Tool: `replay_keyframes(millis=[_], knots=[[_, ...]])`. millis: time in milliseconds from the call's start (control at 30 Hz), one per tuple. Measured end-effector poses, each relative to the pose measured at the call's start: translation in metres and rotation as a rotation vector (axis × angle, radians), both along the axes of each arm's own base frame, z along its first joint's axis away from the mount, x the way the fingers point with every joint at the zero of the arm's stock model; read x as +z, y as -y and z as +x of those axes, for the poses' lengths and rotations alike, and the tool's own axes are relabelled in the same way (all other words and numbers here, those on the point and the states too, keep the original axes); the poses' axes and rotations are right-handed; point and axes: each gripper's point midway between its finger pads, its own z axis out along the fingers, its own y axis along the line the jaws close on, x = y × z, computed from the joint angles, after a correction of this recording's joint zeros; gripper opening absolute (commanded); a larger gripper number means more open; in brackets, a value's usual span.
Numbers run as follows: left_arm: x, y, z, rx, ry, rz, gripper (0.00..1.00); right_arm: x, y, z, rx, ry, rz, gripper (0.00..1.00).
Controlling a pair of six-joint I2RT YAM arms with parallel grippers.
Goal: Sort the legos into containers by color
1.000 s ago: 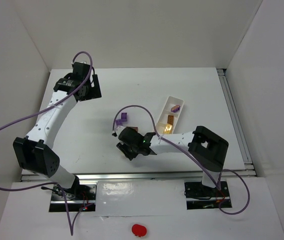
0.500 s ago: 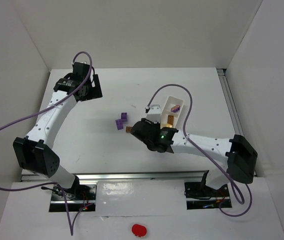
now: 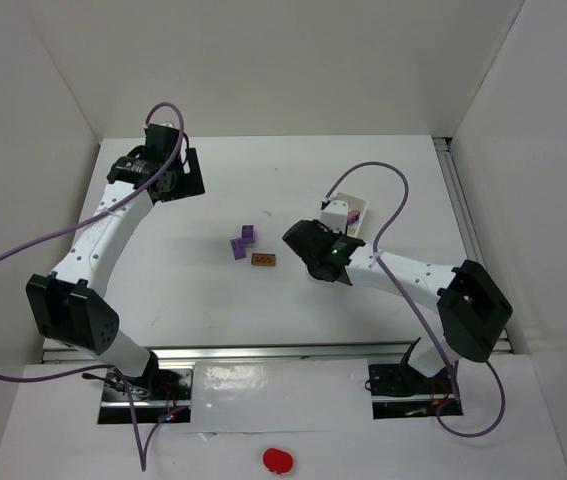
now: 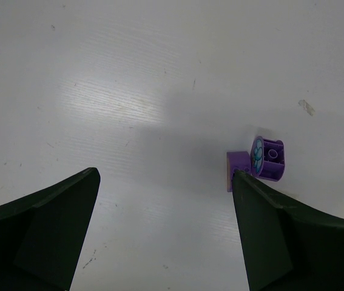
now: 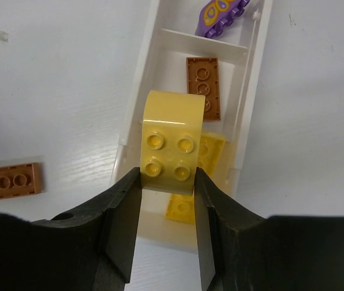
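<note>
Hiding much of the white tray (image 5: pixel 165 66) beneath it overhead, our right gripper (image 5: pixel 167 179) clamped a yellow brick (image 5: pixel 170 142); our left gripper (image 4: pixel 164 174) gaped.

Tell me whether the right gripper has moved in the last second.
Yes. The right gripper swung rightward and farther from the arm bases, ending over the white tray, shut on a yellow brick.

A white table (image 3: pixel 363 170) fills the scene, boxed in by plain white panels: a far wall (image 3: pixel 283 60), a left wall (image 3: pixel 13 150) and a right wall (image 3: pixel 543 150). One metal rail (image 3: pixel 470 235) runs along the table's right edge, and a near rail (image 3: pixel 283 350) lines its near edge. A soft patch of glare (image 4: pixel 117 103) lies on the matte tabletop.
</note>
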Motion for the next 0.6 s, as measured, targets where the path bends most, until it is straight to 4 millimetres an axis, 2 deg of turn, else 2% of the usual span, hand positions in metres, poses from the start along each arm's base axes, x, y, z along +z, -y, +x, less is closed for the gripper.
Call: replay_keyframes(millis=[100, 167, 200, 267, 433, 600], knots=[[-0.001, 0.000, 0.001, 0.000, -0.001, 0.000, 1.00, -0.006, -0.001, 0.002, 0.010, -0.016, -0.005, 0.43], [-0.002, 0.000, 0.001, 0.000, -0.004, 0.001, 1.00, -0.010, -0.005, 0.003, 0.024, -0.029, -0.002, 0.55], [-0.002, 0.000, 0.001, 0.000, -0.003, 0.001, 1.00, -0.013, -0.006, 0.002, 0.030, -0.035, -0.002, 0.68], [-0.003, 0.000, 0.002, -0.001, -0.004, 0.001, 1.00, -0.017, -0.009, 0.001, 0.041, -0.050, 0.001, 0.76], [-0.003, 0.001, 0.002, -0.001, -0.003, 0.000, 1.00, -0.020, -0.010, -0.001, 0.055, -0.068, -0.003, 0.79], [-0.002, 0.001, 0.003, -0.001, -0.002, 0.000, 1.00, -0.016, -0.016, 0.001, 0.111, -0.080, -0.020, 0.75]])
